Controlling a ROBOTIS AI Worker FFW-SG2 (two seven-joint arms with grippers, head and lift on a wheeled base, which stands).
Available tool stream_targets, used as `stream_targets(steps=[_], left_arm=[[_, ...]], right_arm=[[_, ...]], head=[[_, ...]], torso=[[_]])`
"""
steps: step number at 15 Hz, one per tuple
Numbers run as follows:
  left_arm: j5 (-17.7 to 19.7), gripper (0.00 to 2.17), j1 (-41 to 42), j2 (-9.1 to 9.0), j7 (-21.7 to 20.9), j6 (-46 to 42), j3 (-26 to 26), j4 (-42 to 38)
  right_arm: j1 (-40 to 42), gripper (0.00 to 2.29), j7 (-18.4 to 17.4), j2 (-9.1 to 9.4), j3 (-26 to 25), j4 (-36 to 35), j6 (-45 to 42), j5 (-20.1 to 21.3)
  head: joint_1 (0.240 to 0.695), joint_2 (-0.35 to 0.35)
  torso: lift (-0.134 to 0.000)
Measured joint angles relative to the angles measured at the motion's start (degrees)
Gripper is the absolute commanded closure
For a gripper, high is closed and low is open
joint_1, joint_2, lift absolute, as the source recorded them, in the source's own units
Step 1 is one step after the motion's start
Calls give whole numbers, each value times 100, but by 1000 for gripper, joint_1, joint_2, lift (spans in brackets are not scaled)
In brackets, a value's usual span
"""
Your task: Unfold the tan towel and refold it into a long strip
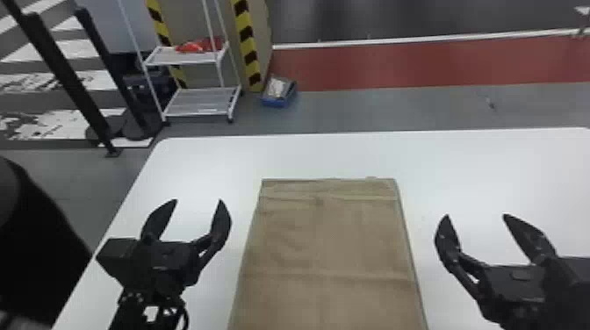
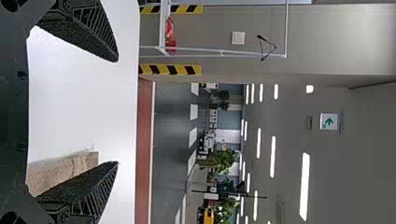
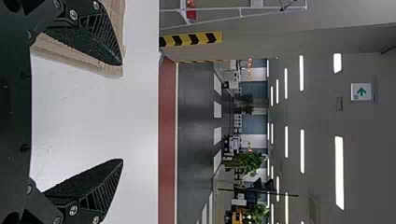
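White table [image 1: 483,166]: beneath the left gripper [image 1: 198,201], extending beyond it. White shelf cart [image 1: 197,105]: on the floor past that gripper, red items [image 1: 198,45] on its upper shelf. Blue bin [image 1: 274,103]: farther off, to its right. Black posts [image 1: 64,79]: beyond, to its left. Red floor band [image 1: 430,66]: well past the right gripper [image 1: 475,215].

Tan towel [image 1: 329,245]: woven-looking cloth, matt, lightly creased. Counter [image 1: 491,171]: smooth top, soft sheen. Left claw [image 1: 198,200] and right claw [image 1: 476,215]: mostly matt; the pads [image 2: 86,45] look rough and grainy, sides ribbed. Screws [image 3: 73,14] on the right one are shiny metal. Shelf rack [image 1: 199,102] reads as smooth painted metal. Floor [image 1: 395,107] is smooth, dull.
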Motion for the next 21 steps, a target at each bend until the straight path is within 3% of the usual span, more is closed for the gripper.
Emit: stream_targets(steps=[11, 21], left_arm=[[14, 97, -106, 32, -112, 37, -77, 103], [21, 97, -150, 80, -125, 131, -86, 145]], right_arm=[[-164, 157, 90, 32, -98, 221, 16, 0], [-2013, 208, 711, 32, 236, 2418, -93, -243]], head=[[695, 127], [695, 175]], torso=[[-125], [-125]])
